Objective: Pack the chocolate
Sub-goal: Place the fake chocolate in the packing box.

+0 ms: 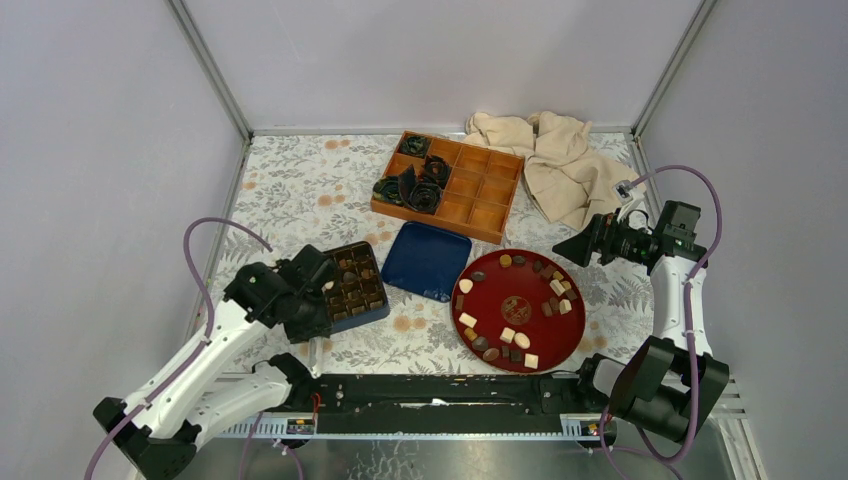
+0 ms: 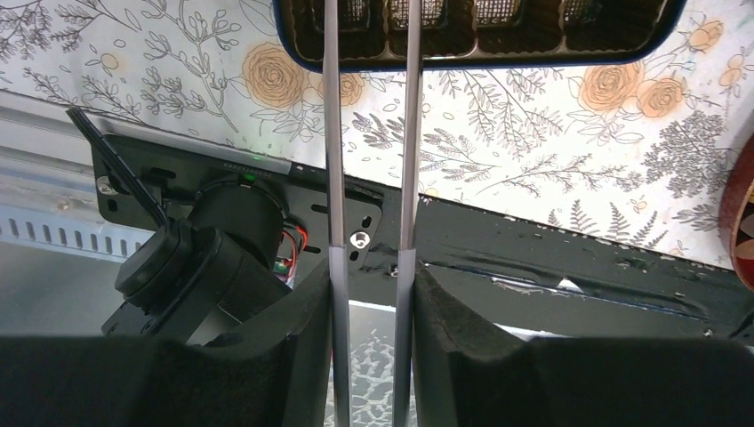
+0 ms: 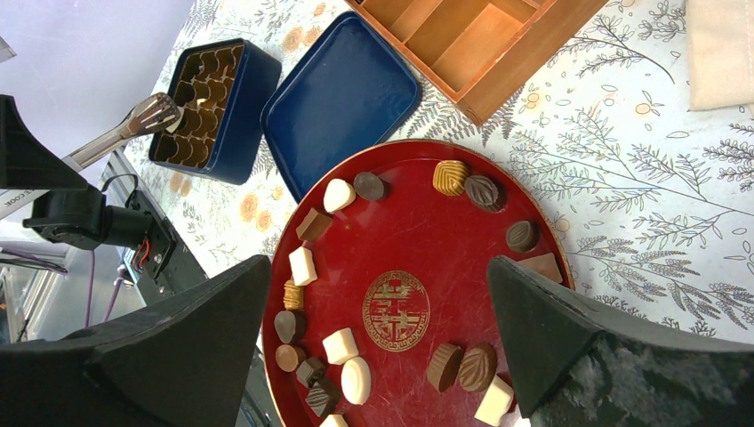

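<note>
Your left tool [image 2: 369,302] is closed on a pair of metal tongs [image 3: 147,116]. The two blades run out between its pads, and their scalloped tips sit over the near end of the blue box [image 1: 355,290]. That hold makes sense, since each piece of the chocolate [image 1: 508,335] is far smaller than the tool and the tongs give you the narrow reach it lacks. Most of the chocolate lies loose on the round red plate [image 1: 570,345], in dark, mid-brown and cream pieces spread around its rim. The blue box holds a brown divided tray, but from these views you cannot tell how many of its cells are filled. The blue lid [image 1: 425,260] lies flat on the table [image 1: 300,190] between box and plate, apparently set aside so the tray is open from above. Your right tool [image 1: 578,246] is spread wide and grips nothing. It hangs over the far side of the plate, probably to give you a view of the pieces. Behind it, a wooden compartment box [image 1: 470,195] holds a few black paper cups [image 1: 415,190], with a beige cloth [image 1: 555,160] bunched beside it. The only mark you can read is the gold double-happiness emblem [image 3: 396,311] at the plate's centre. No brand name shows on the box or lid.
</note>
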Motion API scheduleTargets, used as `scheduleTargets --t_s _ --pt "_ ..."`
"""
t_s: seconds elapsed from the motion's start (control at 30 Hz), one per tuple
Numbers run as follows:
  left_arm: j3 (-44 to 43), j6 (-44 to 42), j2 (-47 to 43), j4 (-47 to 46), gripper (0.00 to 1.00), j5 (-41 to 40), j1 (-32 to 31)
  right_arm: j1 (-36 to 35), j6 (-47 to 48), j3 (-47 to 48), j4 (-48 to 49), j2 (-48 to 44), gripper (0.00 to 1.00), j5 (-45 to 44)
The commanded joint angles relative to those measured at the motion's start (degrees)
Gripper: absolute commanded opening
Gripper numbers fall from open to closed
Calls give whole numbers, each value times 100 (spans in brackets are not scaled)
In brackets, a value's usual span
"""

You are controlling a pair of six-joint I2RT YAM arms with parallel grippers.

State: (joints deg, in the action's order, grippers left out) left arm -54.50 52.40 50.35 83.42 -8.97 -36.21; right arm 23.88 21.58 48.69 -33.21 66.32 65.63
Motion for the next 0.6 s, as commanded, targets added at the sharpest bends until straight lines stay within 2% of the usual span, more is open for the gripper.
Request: scheduleTargets --t_s 0.0,0.17,0.3,0.47,0.57 --pt "38 164 -222 36 16 161 61 -37 3 150 -35 -53 100 206" --pt "9 165 -185 39 15 92 61 -41 10 142 -44 -74 100 245" --pt "-476 121 -144 34 12 -147 61 -174 75 107 -62 -114 100 440" --pt "-686 11 -49 27 12 -198 60 -973 168 110 -14 -115 100 355" --pt "-728 -42 6 25 12 -288 61 -1874 121 169 139 -85 100 91"
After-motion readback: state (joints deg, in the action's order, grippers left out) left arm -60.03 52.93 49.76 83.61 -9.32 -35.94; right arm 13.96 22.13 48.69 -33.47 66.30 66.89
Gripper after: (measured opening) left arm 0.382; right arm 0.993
